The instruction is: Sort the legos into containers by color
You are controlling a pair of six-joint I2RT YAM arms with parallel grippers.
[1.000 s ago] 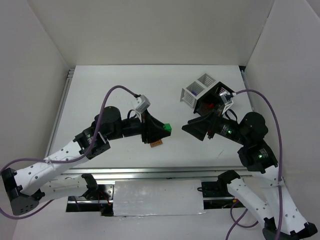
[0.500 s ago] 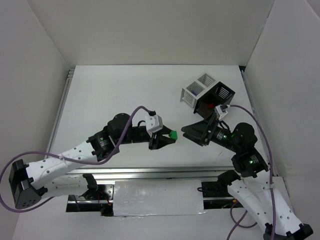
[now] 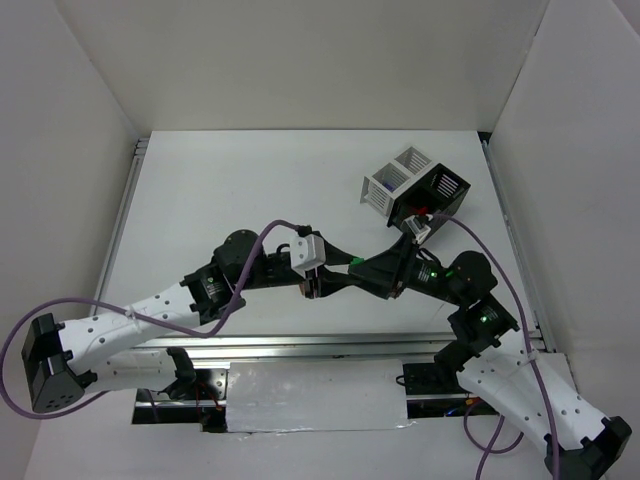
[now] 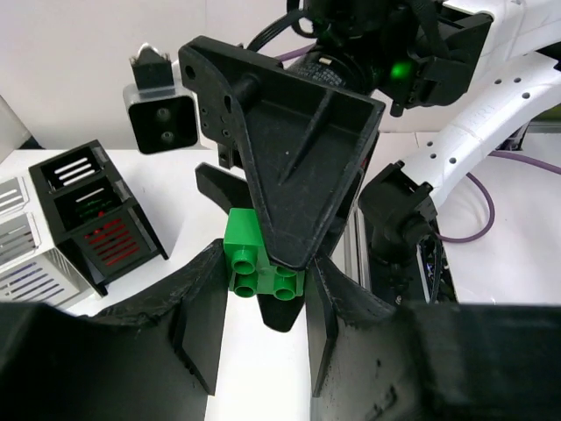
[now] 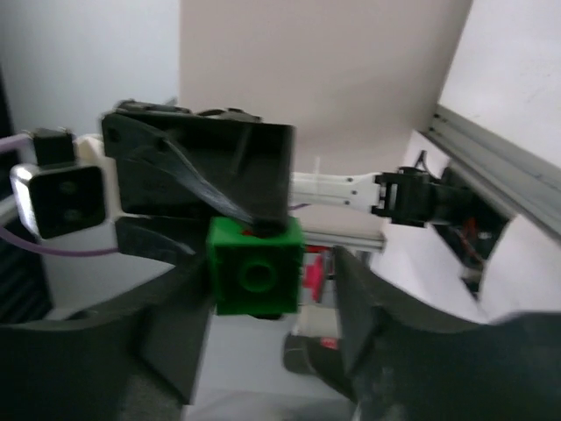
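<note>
1. The left arm [image 3: 150, 310] reaches from the near left corner to the middle of the table [image 3: 220, 190], its forearm raised well above the table and its wrist pointing right.
2. The right arm [image 3: 510, 370] comes in from the near right corner with its elbow bent, and its wrist points left. The two wrists meet head-on, just in front of the boxes.
3. The left gripper [image 4: 265, 272] is clamped on a green brick [image 4: 245, 254]. Its fingers [image 4: 197, 324] press the brick's two sides and hold it up off the table, with the studs showing in the left wrist view.
4. The right gripper [image 5: 267, 289] is set crosswise around the same brick, and its jaws stand apart. In the right wrist view one of its fingers [image 5: 175, 342] lies against the brick, while the other stands off with a gap between them.
5. We count two arms, two grippers and one green brick — the only brick we can make out clearly.
6. The boxes sit in a tight cluster on the far right part of the table. There are two white boxes [image 3: 385, 188], with black boxes [image 3: 447, 186] beside them — two, as far as we can tell.
7. Red shows through the slats of the nearer black box, but we cannot tell what lies inside.
</note>
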